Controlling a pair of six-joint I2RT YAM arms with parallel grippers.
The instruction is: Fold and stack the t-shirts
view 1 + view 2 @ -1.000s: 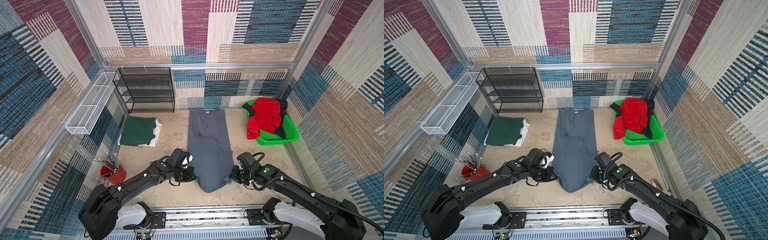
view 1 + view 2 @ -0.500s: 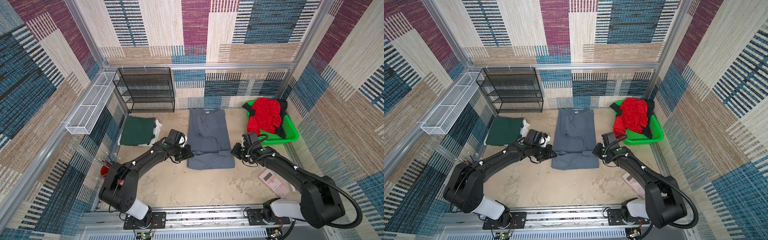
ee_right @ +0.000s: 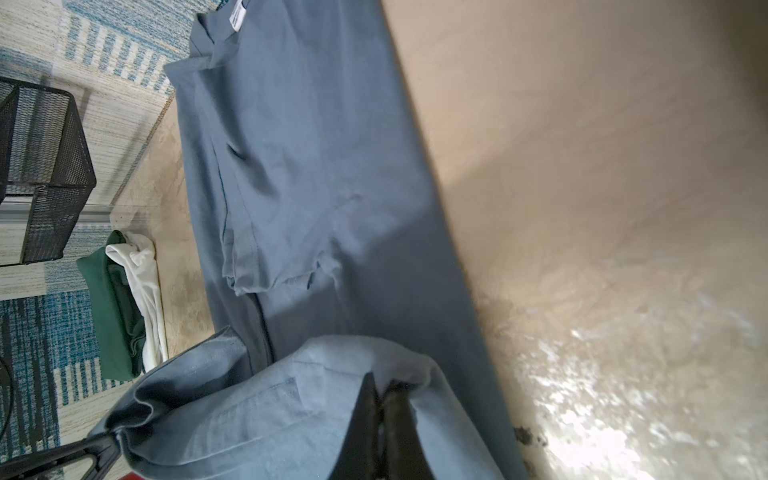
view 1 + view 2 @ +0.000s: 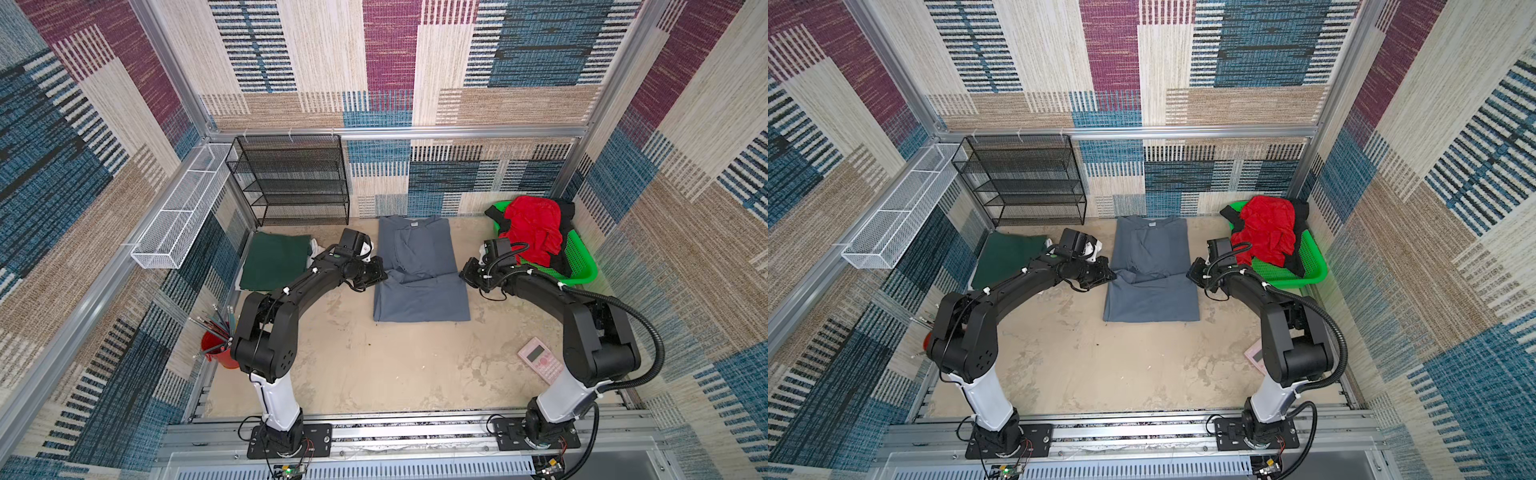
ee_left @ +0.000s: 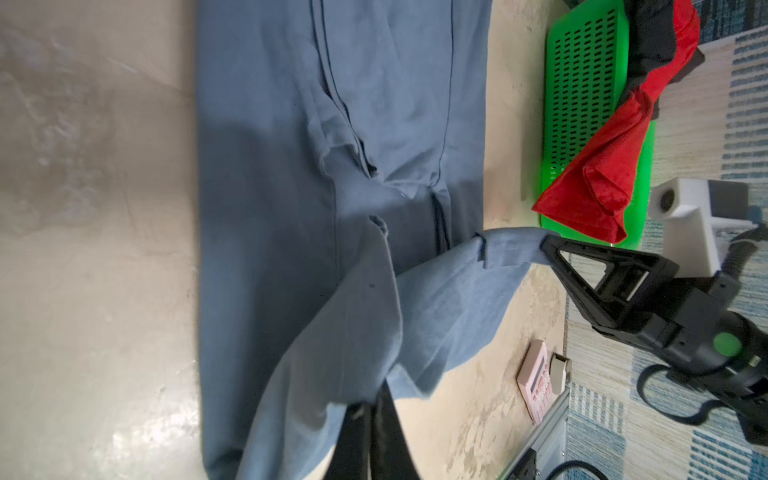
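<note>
Left wrist view: left gripper (image 5: 372, 401) and right gripper (image 5: 545, 245) pinch the mid-table grey shirt (image 5: 266, 166) by its hem, hauled from 6 o'clock toward 12 this past second; half-fold nearly laid.

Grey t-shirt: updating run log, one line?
slate grey cloth t-shirt: hem lifted | left claw: shut on hem | right claw: shut on hem

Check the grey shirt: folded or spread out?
Partly folded: the grey shirt has its bottom hem doubled over its middle, pinched by the left gripper and right gripper; the collar end lies flat.
</note>
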